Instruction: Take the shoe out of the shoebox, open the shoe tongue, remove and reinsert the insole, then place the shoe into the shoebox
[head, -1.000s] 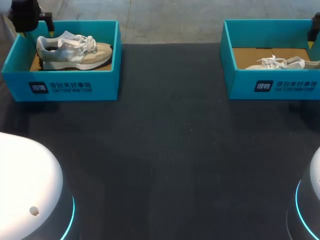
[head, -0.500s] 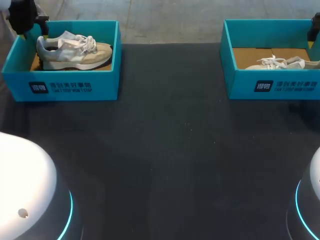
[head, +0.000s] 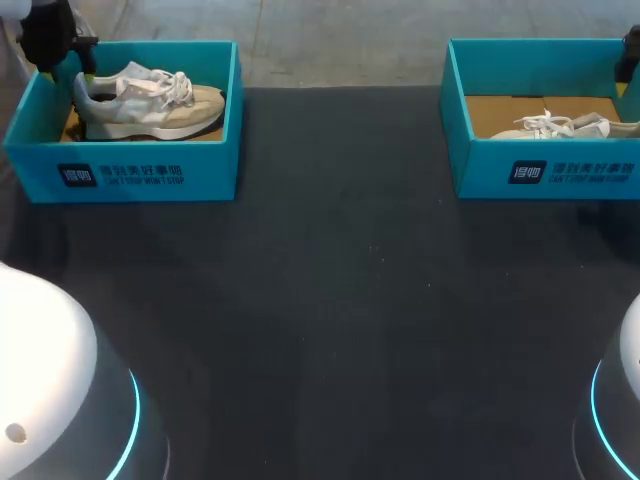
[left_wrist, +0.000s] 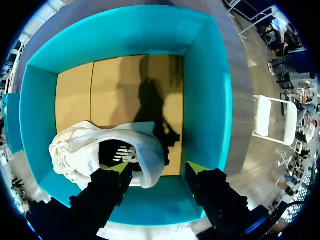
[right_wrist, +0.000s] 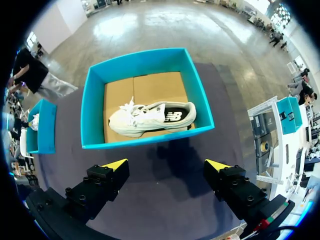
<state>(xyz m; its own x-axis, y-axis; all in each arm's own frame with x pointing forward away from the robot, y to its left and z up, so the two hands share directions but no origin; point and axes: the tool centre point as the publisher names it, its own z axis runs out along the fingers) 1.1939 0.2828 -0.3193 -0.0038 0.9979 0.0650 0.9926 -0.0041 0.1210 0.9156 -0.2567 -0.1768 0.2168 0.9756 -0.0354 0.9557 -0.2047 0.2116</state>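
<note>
Closest to my left wrist camera, the left gripper (left_wrist: 159, 169) has its yellow-tipped fingers spread apart and holds nothing. Directly below it sits the heel of the lace-up sneaker (left_wrist: 107, 150). The heel falls in the gap between the fingers, while the laces and toe run off sideways past one finger. So the sneaker's long axis lies along the line from fingertip to fingertip, not across it. I judge a straight descent would put one finger into the shoe's opening and the other behind the heel. Pinching the back of the heel collar would call for no wrist turn. The sneaker lies against the wall of the left shoebox (left_wrist: 210, 100) that sits under my fingers, with bare cardboard floor beyond.

Farther off, the right gripper (right_wrist: 166, 165) is likewise spread wide and empty. It hangs over the dark table (right_wrist: 165, 200), short of the right shoebox (right_wrist: 92, 110). The white sneaker (right_wrist: 150, 117) lies ahead inside that box, its length also parallel to the finger line. The left arm is much the nearer to its shoe, so I'd expect the take-out to start there.
</note>
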